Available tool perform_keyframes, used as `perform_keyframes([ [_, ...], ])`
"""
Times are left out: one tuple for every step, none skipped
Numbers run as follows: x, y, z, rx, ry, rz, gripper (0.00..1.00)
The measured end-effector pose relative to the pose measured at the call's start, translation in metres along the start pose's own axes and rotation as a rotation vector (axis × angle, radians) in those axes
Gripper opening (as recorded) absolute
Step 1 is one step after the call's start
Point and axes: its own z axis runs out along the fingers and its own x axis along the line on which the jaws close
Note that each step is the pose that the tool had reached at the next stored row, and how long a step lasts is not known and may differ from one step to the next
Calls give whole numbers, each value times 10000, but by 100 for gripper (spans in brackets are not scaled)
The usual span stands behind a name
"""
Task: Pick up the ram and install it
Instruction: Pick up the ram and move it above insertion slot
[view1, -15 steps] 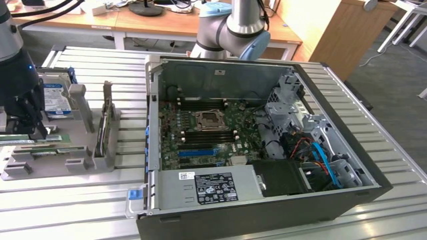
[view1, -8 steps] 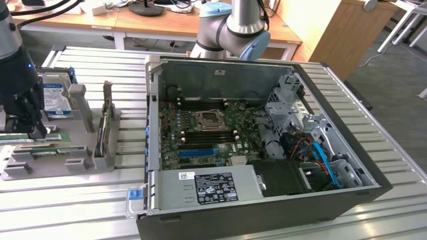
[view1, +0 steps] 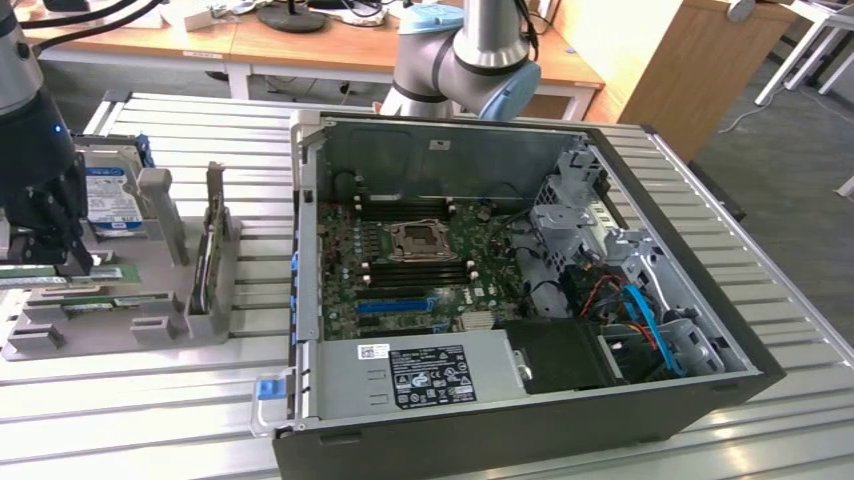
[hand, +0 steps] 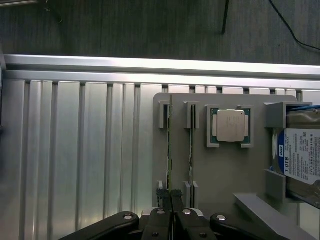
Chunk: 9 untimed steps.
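Of two green ram sticks, one stands on edge in a slot of a grey holder tray (hand: 225, 175) and one is held above its empty slot. My gripper (hand: 170, 196) is shut on the middle of the ram (hand: 170, 140) nearer the tray's edge, which still lines up with its slot blocks. The second stick (hand: 190, 145) stands beside it, untouched. At the exterior view's left, the gripper (view1: 67, 265) hangs low over the tray (view1: 160, 325), and the ram (view1: 110, 272) pokes out from under its fingers. The open computer case (view1: 534, 400) with its motherboard (view1: 400, 270) lies at the exterior view's right.
On the tray sit a square silver CPU (hand: 228, 125) and a blue-labelled hard drive (view1: 114, 195). A dark card (view1: 208, 255) stands upright at the tray's side nearer the case. All of it rests on a ribbed metal table (view1: 160, 420); wooden desks stand behind.
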Motion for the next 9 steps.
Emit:
perform_keyframes([
  [0,0,-1,1,0,0,12],
  [0,0,-3,1,0,0,12],
  [0,0,-5,0,1,0,12],
  [0,0,-7,0,1,0,12],
  [0,0,-10,-1,2,-1,12],
  [0,1,-15,-3,4,0,12],
  [0,1,-21,-3,4,0,12],
  [0,1,-27,-1,2,0,12],
  [0,1,-33,-1,2,0,12],
])
